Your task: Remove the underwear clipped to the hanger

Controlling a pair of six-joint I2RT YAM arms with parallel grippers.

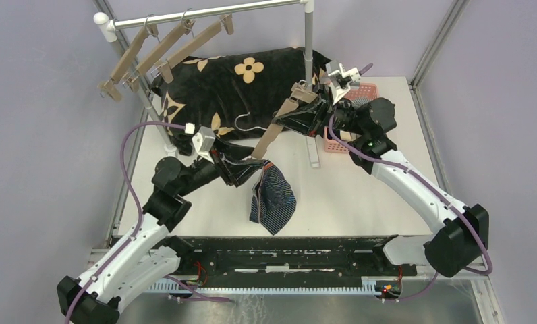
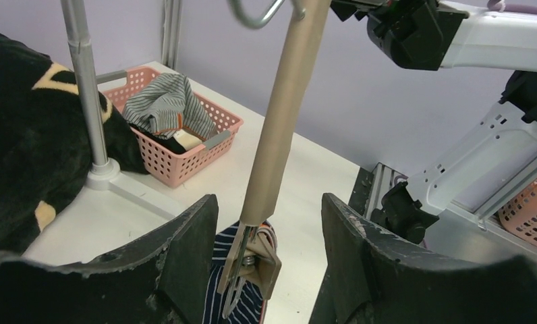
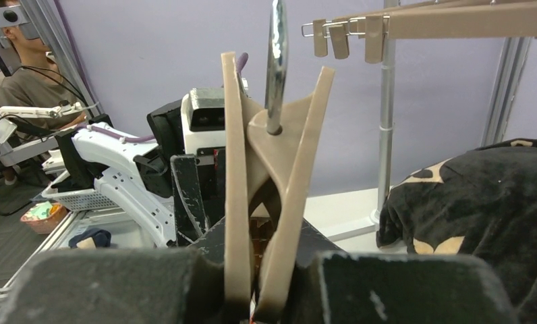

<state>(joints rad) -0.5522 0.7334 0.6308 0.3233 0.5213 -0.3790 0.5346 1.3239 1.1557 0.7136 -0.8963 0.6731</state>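
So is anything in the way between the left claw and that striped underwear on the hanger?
Nothing visible. The open left gripper straddles the clip at the end of the hanger, and the navy striped underwear hangs from that clip, just below.

Soft cloth underwear [image 1: 274,197], matt hanger [image 1: 274,131]

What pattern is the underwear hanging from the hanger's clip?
Navy with thin light stripes; the underwear shows best in the top external view.
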